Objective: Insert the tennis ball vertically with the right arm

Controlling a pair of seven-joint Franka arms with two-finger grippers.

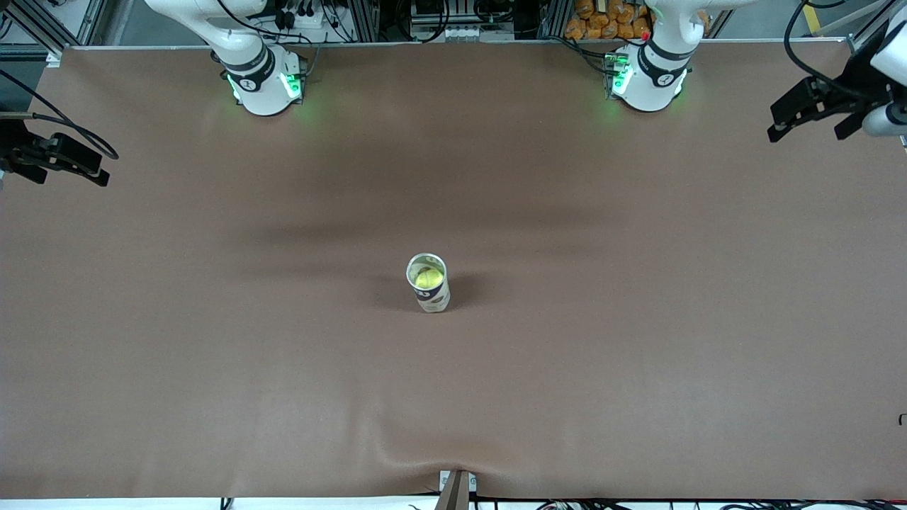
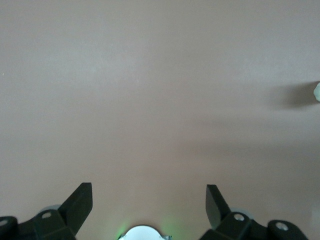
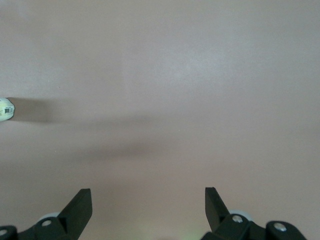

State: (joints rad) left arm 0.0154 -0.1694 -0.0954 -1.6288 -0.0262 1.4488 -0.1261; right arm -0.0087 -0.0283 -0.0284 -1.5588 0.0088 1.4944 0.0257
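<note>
A yellow-green tennis ball (image 1: 428, 278) sits inside an upright, open-topped can (image 1: 434, 297) in the middle of the brown table (image 1: 638, 319). My right gripper (image 1: 99, 166) hangs open and empty over the right arm's end of the table, well away from the can. In the right wrist view its gripper (image 3: 148, 195) shows wide-spread fingers over bare cloth, with the can (image 3: 6, 109) at the frame's edge. My left gripper (image 1: 804, 127) is moving open and empty over the left arm's end. The left wrist view shows that gripper (image 2: 149, 192) open, with a sliver of the can (image 2: 317, 92).
The right arm's base (image 1: 266, 81) and the left arm's base (image 1: 648, 78) stand along the table edge farthest from the front camera. A small clamp (image 1: 455, 489) sits at the nearest edge, where the cloth is wrinkled.
</note>
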